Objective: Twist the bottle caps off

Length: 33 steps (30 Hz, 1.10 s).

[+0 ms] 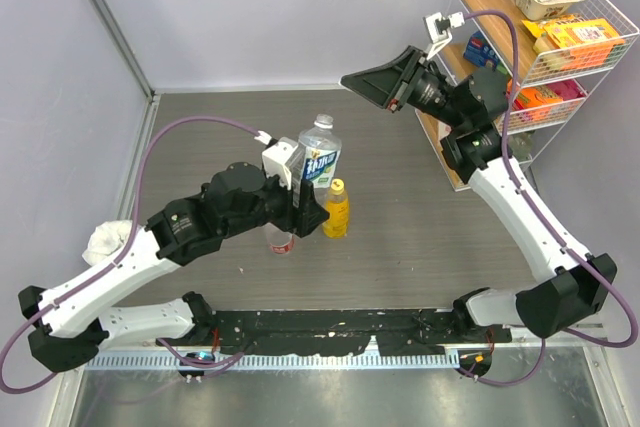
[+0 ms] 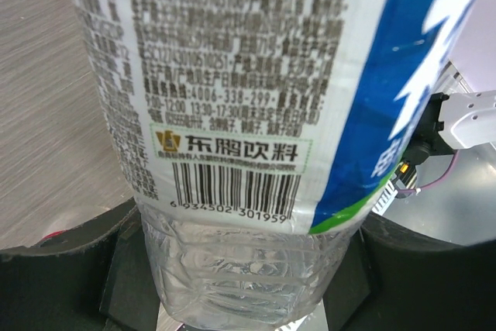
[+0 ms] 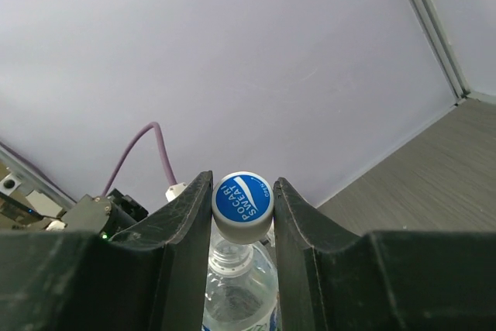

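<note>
Grey-walled cell, dark tabletop (image 1: pixel 430 237).
1. Blue-white bottle (image 1: pixel 320 155): upright in the air above the table, lower body clamped by left gripper (image 1: pixel 305 202). Its white-blue cap (image 3: pixel 242 201) is off, pinched in the raised right gripper (image 3: pixel 242 188), well apart from the neck.
2. Yellow bottle (image 1: pixel 336 211): just beside, yellow cap (image 1: pixel 338 186) on.
3. Red-label bottle (image 1: pixel 281 240): half hidden under the left arm, seemingly capped.

Estimate: one of three done.

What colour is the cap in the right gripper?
The cap has a blue top with white lettering and a whitish side; best seen in the right wrist view.
</note>
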{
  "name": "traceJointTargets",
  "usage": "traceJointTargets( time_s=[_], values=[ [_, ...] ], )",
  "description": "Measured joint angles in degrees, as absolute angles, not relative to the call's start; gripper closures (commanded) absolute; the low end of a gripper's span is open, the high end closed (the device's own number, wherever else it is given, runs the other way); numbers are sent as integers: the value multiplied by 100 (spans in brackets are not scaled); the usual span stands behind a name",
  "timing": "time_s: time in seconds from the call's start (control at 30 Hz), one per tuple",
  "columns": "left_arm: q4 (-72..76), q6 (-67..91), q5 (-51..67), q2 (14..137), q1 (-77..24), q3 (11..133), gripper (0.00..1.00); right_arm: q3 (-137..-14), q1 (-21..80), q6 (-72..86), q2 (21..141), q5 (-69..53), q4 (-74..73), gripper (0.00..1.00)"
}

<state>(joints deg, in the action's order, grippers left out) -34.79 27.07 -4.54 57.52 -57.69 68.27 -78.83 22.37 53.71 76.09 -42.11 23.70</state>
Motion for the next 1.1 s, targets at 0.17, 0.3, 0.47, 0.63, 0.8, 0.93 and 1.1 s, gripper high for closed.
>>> traceJointTargets(
  time_s=[0.17, 0.3, 0.47, 0.63, 0.8, 0.93, 1.1],
  values=[
    [-3494, 2705, -489, 5723, -5769, 6827, 100, -7885, 2237, 5194, 7614, -4021, 1942, 98],
    [-3505, 2703, -517, 5662, -5769, 6827, 100, -7929, 2237, 4912, 7625, -3846, 1481, 98],
    [-3505, 2681, -561, 5592, -5769, 6827, 100, -7953, 2237, 4254, 7640, -3385, 676, 98],
    [-3503, 2657, -602, 5522, -5769, 6829, 100, -7900, 2237, 3573, 7769, -2720, -93, 98],
    [-3500, 2650, -607, 5489, -5769, 6829, 100, -7472, 2237, 3026, 8027, -1876, -633, 98],
    [-3498, 2650, -622, 5487, -5769, 6827, 100, -7179, 2237, 2808, 8488, -1306, -1079, 98],
    [-3498, 2648, -648, 5487, -5769, 6829, 100, -6991, 2237, 2641, 9094, -819, -1640, 98]
  ],
)
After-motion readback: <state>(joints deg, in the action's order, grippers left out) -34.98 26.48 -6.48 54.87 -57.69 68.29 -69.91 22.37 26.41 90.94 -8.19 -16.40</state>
